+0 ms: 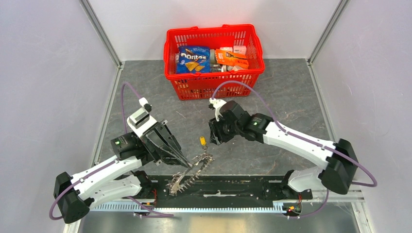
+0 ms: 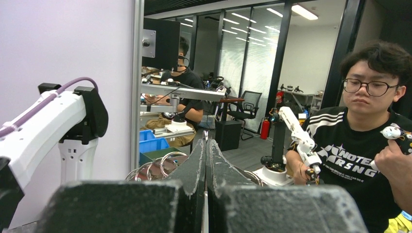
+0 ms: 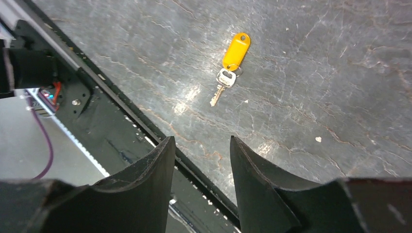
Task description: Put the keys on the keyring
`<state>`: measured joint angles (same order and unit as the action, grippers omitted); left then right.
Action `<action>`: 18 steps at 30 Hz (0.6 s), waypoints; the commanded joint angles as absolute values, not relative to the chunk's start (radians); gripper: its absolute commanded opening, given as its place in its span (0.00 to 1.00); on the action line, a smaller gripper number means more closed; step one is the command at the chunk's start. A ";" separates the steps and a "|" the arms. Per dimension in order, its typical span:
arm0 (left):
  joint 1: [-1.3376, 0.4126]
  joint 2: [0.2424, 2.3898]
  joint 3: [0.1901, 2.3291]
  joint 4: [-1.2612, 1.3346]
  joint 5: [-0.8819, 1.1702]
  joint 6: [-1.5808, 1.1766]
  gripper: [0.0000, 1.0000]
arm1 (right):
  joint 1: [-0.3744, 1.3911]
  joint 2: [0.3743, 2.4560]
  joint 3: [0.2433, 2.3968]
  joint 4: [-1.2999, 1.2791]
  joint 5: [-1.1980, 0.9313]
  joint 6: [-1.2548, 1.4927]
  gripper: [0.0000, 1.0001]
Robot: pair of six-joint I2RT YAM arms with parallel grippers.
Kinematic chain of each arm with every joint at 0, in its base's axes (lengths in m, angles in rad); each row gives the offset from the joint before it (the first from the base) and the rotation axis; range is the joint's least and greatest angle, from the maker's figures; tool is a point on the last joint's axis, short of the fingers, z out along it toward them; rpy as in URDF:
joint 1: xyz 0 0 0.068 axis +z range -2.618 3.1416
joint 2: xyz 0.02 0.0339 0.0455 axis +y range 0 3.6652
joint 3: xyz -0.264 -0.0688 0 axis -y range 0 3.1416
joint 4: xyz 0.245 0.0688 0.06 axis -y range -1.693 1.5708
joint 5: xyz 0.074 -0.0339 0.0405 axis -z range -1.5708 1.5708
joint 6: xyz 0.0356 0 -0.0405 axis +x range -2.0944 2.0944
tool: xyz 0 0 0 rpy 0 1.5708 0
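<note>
The keyring (image 1: 192,174), a large toothed grey ring of silver keys, is held up in the air above the near rail. My left gripper (image 1: 188,165) is shut on its upper rim. In the left wrist view the fingers (image 2: 194,167) are pressed together with a sliver of metal at their tips (image 2: 206,133), and silver rings (image 2: 158,164) show behind them. The yellow-headed key (image 1: 202,141) lies flat on the table just beyond the keyring. It also shows in the right wrist view (image 3: 235,48). My right gripper (image 1: 213,136) (image 3: 201,141) is open and empty, hovering right of the key. The dark key is out of view.
A red basket (image 1: 214,33) holding snack packets stands at the back centre. A black mounting rail (image 1: 243,187) runs along the near edge and also shows in the right wrist view (image 3: 121,141). White walls enclose both sides. A person (image 2: 369,141) sits beyond the table.
</note>
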<state>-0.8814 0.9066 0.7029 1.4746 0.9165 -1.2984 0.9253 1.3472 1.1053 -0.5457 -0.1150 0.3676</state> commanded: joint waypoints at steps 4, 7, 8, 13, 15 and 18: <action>-0.882 0.871 0.695 1.509 0.878 -1.272 0.02 | 0.924 1.471 1.009 -0.315 -0.098 0.349 0.54; -0.882 0.867 0.693 1.502 0.878 -1.270 0.02 | 0.925 1.523 0.996 -0.274 -0.083 0.328 0.55; -0.882 0.864 0.693 1.501 0.879 -1.270 0.02 | 0.925 1.533 0.991 -0.258 -0.082 0.326 0.56; -0.881 0.855 0.688 1.493 0.883 -1.266 0.02 | 0.925 1.595 0.962 -0.161 -0.078 0.302 0.60; -0.882 0.850 0.686 1.486 0.884 -1.263 0.02 | 0.924 1.617 0.950 -0.121 -0.075 0.293 0.61; -0.882 0.845 0.686 1.473 0.887 -1.255 0.02 | 0.925 1.654 0.951 -0.095 -0.033 0.277 0.61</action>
<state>-0.8814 0.8612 0.6807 1.4635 0.9176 -1.2934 0.9253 1.6157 0.9573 -0.2012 -0.0883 0.3176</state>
